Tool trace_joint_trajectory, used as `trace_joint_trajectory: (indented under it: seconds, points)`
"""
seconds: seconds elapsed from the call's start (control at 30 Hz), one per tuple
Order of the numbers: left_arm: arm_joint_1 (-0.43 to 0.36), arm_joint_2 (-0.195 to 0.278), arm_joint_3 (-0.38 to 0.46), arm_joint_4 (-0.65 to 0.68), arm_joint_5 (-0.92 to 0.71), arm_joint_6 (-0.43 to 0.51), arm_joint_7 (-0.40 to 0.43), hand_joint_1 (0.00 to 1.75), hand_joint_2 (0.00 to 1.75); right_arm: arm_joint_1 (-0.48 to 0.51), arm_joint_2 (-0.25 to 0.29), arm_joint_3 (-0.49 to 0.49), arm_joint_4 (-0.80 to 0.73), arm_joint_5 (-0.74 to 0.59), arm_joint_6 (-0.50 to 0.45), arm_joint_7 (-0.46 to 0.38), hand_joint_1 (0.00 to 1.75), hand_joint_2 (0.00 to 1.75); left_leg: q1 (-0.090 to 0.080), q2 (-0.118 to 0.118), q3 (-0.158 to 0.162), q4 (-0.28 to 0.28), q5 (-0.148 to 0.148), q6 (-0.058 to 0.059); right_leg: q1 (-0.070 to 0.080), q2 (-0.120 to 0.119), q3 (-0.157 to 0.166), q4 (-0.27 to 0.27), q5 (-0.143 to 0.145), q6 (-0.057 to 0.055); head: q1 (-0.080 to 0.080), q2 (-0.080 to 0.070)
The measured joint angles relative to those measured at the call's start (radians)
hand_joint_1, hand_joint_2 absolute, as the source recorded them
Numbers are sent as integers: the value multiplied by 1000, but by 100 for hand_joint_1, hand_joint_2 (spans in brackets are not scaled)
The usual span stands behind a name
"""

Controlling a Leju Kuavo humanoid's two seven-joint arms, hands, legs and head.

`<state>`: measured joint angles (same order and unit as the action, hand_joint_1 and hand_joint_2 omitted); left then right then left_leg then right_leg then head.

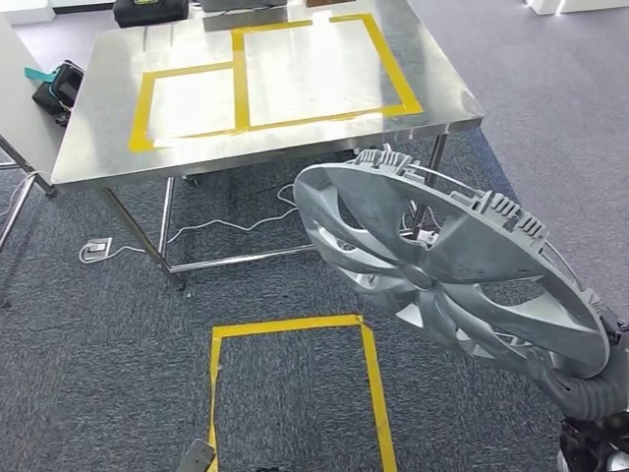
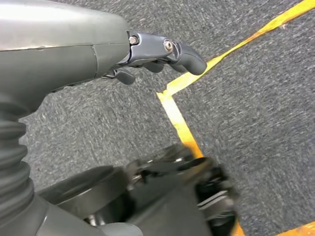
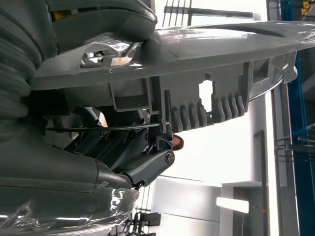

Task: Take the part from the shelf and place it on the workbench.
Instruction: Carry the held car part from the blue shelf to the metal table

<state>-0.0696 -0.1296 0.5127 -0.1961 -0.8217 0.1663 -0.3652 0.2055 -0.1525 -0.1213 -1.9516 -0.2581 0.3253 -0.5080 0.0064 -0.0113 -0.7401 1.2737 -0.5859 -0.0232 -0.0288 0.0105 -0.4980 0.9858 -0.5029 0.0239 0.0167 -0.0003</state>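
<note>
The part is a large silver wheel cover (image 1: 445,265) with curved spokes and ribbed clips on its rim. It hangs tilted above the carpet, in front of the workbench's near right corner. My right hand (image 1: 609,346) grips its rim at the lower right. In the right wrist view the thumb (image 3: 108,22) lies on one face of the wheel cover (image 3: 223,49) and the fingers (image 3: 152,164) press the other. The steel workbench (image 1: 104,108) carries two yellow tape rectangles (image 1: 241,79). My left hand (image 2: 163,51) hangs over the carpet, fingers loosely apart, holding nothing.
A yellow tape outline (image 1: 371,374) marks the carpet in front of me. Under the workbench lie a white cable and a power strip (image 1: 96,249). A black case (image 1: 148,10) sits at the bench's far edge. A dark bag (image 1: 55,88) and another table edge (image 1: 15,108) are at left.
</note>
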Motion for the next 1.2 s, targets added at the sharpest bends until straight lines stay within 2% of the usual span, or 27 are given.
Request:
trace_joint_trajectory:
  seconds: [0.03,0.07,0.13,0.17,0.2,0.27,0.3,0.37,0.4,0.43,0.5,0.53,0.57,0.6,0.67,0.7,0.73,0.8,0.87,0.93,0.97,1.0,1.03,1.07,1.13,1.17,1.2]
  points:
    - [2,-1,0,0,0,2,0,0,175,1,0,0,0,1,-1,0,175,175,-2,0,-8,-27,4,5,1,1,24,-6,-13,1,0,0]
    - [3,-2,0,0,0,4,1,0,175,2,0,-1,0,3,-1,-1,175,175,-4,0,-8,-73,37,13,3,1,49,-11,-29,3,0,0]
    - [7,-2,0,0,-2,7,7,0,175,2,1,-1,0,9,-5,-2,175,175,-14,2,0,-198,183,31,6,3,87,-19,-61,9,-1,0]
    - [10,-2,0,0,-2,8,11,0,175,2,1,-2,0,15,-9,-3,175,175,-19,1,4,-244,244,37,9,4,102,-24,-81,12,-1,0]
    - [12,-3,0,1,-3,10,16,0,175,2,1,-2,-1,23,-13,-4,175,175,-22,0,9,-276,276,40,12,6,122,-24,-92,16,-1,0]
    - [11,-6,0,1,-3,13,20,0,175,4,2,-4,-5,39,-19,-5,175,175,-22,-5,34,-290,257,42,15,6,148,-8,-90,26,4,0]
    - [8,-7,0,0,-3,14,21,0,175,4,3,-5,-6,44,-20,-6,175,175,-20,-7,51,-292,245,45,15,3,141,30,-72,31,6,0]
    - [2,-8,0,0,-4,14,21,0,175,4,3,-7,-8,48,-22,-8,175,175,-19,-8,88,-292,224,54,15,-4,62,156,-56,39,9,0]
    - [1,-8,0,0,-4,14,21,0,175,6,4,-7,-8,49,-23,-9,175,175,-19,-8,104,-291,209,58,17,-6,9,225,-74,41,11,0]
    - [2,-8,0,0,-4,13,21,0,175,7,4,-7,-8,50,-24,-10,175,175,-20,-8,122,-291,193,62,19,-7,-42,273,-115,40,12,0]
    - [6,-10,0,0,-4,12,21,0,175,10,4,-8,-8,50,-25,-10,175,175,-23,-11,161,-291,159,68,24,-7,-117,294,-219,35,15,0]
    - [7,-10,0,0,-4,12,21,0,175,10,4,-8,-8,50,-25,-10,175,175,-25,-13,183,-292,141,70,27,-6,-139,271,-245,30,15,0]
    - [8,-11,0,0,-4,11,21,0,175,11,4,-8,-8,50,-26,-11,175,175,-27,-15,207,-292,123,71,30,-6,-155,231,-230,25,16,0]
    - [10,-11,0,0,-4,11,21,0,175,12,4,-8,-7,51,-27,-11,175,175,-28,-17,227,-293,105,71,35,-6,-165,177,-160,17,16,0]
    - [12,-12,1,1,-4,10,21,0,175,18,4,-7,-6,52,-30,-12,175,175,-33,-21,264,-292,67,69,42,-5,-172,81,17,4,16,0]
    - [14,-13,1,1,-4,10,21,0,175,21,5,-7,-5,53,-32,-12,175,175,-36,-23,281,-293,53,66,44,-3,-166,53,78,-2,14,0]
    - [12,-12,1,1,-4,10,21,0,175,22,5,-7,-5,55,-35,-13,175,175,-38,-24,295,-288,47,62,44,-2,-154,41,94,-4,13,0]
    - [8,-9,1,1,-4,10,20,0,175,22,6,-7,-6,60,-39,-14,175,175,-42,-21,301,-258,58,53,37,-1,-115,27,91,-8,11,0]
    - [3,-7,1,1,-3,9,17,0,175,22,7,-7,-7,63,-45,-16,175,175,-39,-12,254,-172,60,38,28,-5,-83,13,83,-11,6,0]
    - [1,-8,1,1,-2,5,13,0,175,22,9,-7,-8,67,-51,-19,175,175,-30,-5,173,-70,6,22,23,-5,-64,8,68,-14,1,0]
    - [2,-8,1,1,-1,3,10,0,175,23,9,-7,-8,69,-54,-19,175,175,-25,-4,137,-38,-28,16,20,-4,-54,6,60,-14,1,0]
    - [4,-7,1,1,0,0,7,0,175,24,10,-7,-8,72,-58,-19,175,175,-21,-4,111,-27,-45,12,17,-3,-43,5,51,-13,0,0]
    - [6,-6,1,1,1,-3,4,0,175,25,10,-7,-9,75,-61,-19,175,175,-17,-4,99,-44,-35,8,13,-2,-30,3,42,-11,0,0]
    - [7,-5,2,1,2,-5,1,0,175,26,10,-7,-10,77,-63,-20,175,175,-14,-3,101,-89,7,5,10,-2,-18,3,32,-8,0,0]
    - [7,-3,2,1,3,-8,-2,0,175,26,11,-8,-14,79,-66,-21,175,175,-8,1,124,-212,116,1,8,-1,-2,4,13,3,-1,0]
    - [7,-3,3,1,3,-10,-4,0,175,26,11,-8,-17,80,-67,-21,175,175,-7,4,133,-257,150,4,8,0,3,5,5,9,-1,0]
    - [7,-3,3,1,3,-12,-6,0,175,26,11,-8,-20,80,-67,-22,175,175,-6,6,136,-279,167,8,10,1,3,4,-1,15,-1,0]
